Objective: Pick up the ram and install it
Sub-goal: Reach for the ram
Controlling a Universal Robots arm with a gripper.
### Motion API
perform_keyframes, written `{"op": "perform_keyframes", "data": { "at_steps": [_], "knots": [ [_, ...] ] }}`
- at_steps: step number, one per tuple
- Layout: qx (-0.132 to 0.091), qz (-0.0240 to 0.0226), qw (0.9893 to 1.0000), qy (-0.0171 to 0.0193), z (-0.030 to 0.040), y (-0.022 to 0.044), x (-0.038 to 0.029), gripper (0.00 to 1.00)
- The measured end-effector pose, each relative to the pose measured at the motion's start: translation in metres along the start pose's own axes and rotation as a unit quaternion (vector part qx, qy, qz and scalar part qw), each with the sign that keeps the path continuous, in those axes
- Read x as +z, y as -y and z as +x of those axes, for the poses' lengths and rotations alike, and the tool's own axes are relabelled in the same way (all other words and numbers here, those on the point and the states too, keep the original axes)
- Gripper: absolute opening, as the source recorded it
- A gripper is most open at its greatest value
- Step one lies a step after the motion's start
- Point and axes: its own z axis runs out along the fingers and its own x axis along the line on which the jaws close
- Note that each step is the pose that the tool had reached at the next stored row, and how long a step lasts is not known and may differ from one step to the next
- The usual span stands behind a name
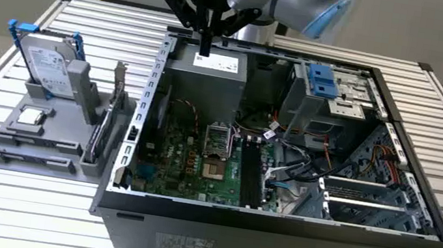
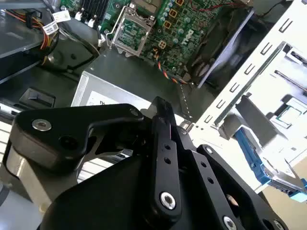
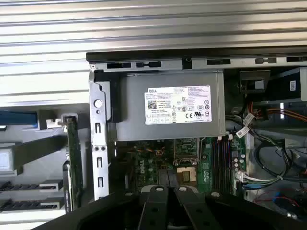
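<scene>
The ram (image 1: 97, 140) is a dark, thin stick standing on edge in the grey holder (image 1: 33, 148), left of the open computer case (image 1: 275, 237) in the exterior view. My gripper (image 1: 204, 48) hangs over the case's far rim, above the grey power supply (image 1: 208, 69), well away from the ram. Its fingers point down, pressed together and shut with nothing between them. In the second wrist view the gripper (image 2: 163, 109) hovers over the power supply's label. The motherboard's black memory slots (image 1: 249, 174) lie beside the CPU socket (image 1: 216, 143), and again as memory slots (image 3: 218, 158).
The holder also carries an upright hard drive (image 1: 48, 65), a small silver CPU chip (image 1: 32, 115) and an expansion card (image 1: 118, 85) with a metal bracket. Cables (image 1: 294, 168) and a drive cage (image 1: 331, 94) crowd the case's right side. A slatted metal table (image 1: 8, 197) surrounds everything.
</scene>
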Motion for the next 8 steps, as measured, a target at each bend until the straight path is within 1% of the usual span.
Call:
{"op": "perform_keyframes", "data": {
  "at_steps": [8],
  "knots": [
    [0.000, 0.0005, 1.0000, 0.0001, 0.0000, 0.0000, 0.0000, 0.00]
  ]
}}
